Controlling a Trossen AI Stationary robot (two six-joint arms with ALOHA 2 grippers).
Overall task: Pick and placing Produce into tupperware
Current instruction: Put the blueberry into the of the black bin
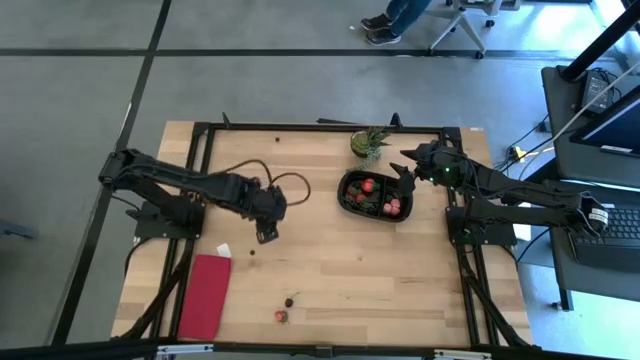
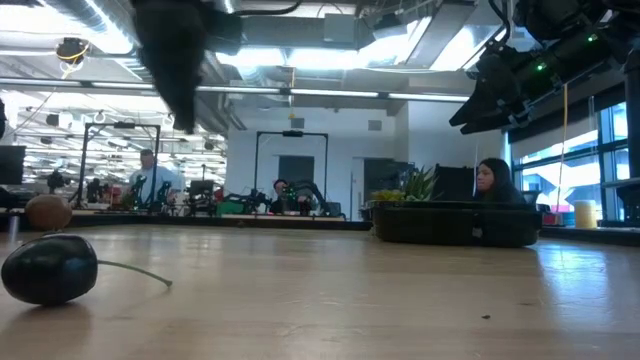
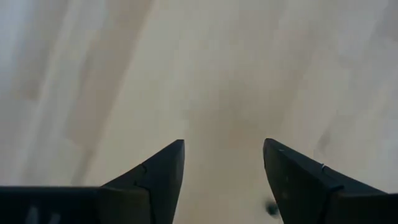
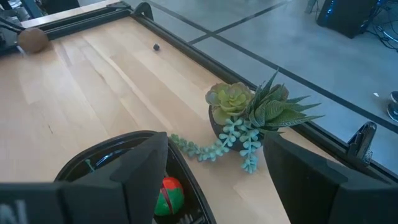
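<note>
The black oval tupperware (image 1: 346, 200) sits just right of the table's centre and holds several red and pink produce pieces (image 1: 367, 185). One red piece with a green top (image 4: 168, 194) shows in the right wrist view. Loose produce lies near the front edge: a dark berry (image 1: 289, 301) and a red piece (image 1: 281, 316). Another tiny dark piece (image 1: 253, 253) lies near my left gripper. My left gripper (image 1: 266, 236) hangs open above bare wood at mid-table, pointing down, with nothing between its fingers (image 3: 158, 180). My right gripper (image 1: 402, 170) is open above the tupperware's far right rim.
A green potted plant (image 1: 370, 142) stands just beyond the tupperware, straight ahead of my right gripper (image 4: 216, 140). A flat red cloth (image 1: 205, 295) lies at the near left, a small white scrap (image 1: 223, 249) beside it. A black frame (image 1: 300, 127) borders the table.
</note>
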